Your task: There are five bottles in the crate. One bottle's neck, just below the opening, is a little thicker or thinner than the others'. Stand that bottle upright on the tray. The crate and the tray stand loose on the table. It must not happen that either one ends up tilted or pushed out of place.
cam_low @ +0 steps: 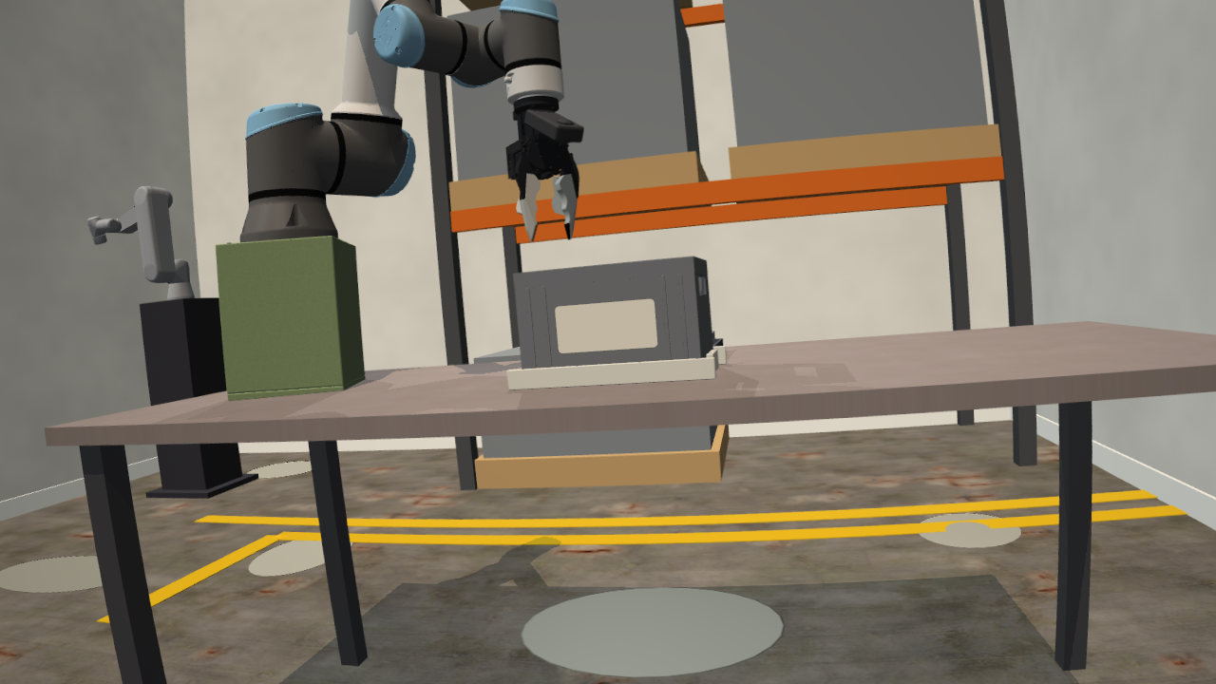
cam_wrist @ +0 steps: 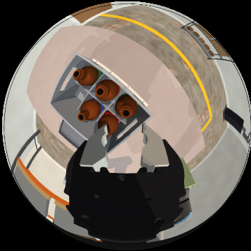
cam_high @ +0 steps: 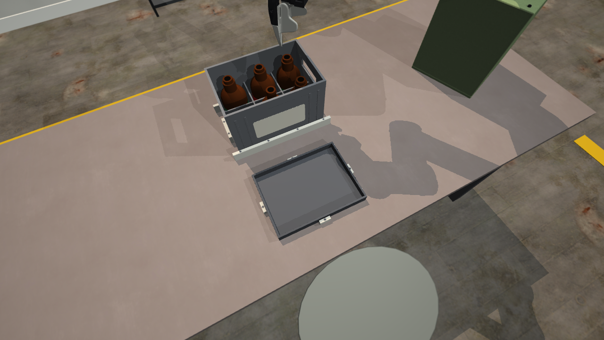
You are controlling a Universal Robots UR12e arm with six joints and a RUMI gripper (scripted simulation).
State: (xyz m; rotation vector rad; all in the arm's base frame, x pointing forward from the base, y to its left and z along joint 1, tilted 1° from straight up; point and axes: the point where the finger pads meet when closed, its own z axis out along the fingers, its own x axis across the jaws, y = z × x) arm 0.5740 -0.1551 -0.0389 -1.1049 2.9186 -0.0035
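A grey crate (cam_high: 268,95) stands on the table and holds several brown bottles (cam_high: 258,80) upright in its compartments. One compartment at the front left is empty. The crate also shows in the wrist view (cam_wrist: 99,101) and in the exterior view (cam_low: 614,310). A shallow dark grey tray (cam_high: 309,188) lies empty in front of the crate. My gripper (cam_low: 548,220) hangs well above the crate's far side, partly open, with nothing between its fingers. It also shows at the top of the top view (cam_high: 281,25).
A green pedestal (cam_high: 468,42) carrying the arm's base stands at the table's far right. A pale rail (cam_high: 281,139) lies along the crate's front. A shelf rack (cam_low: 722,187) stands behind the table.
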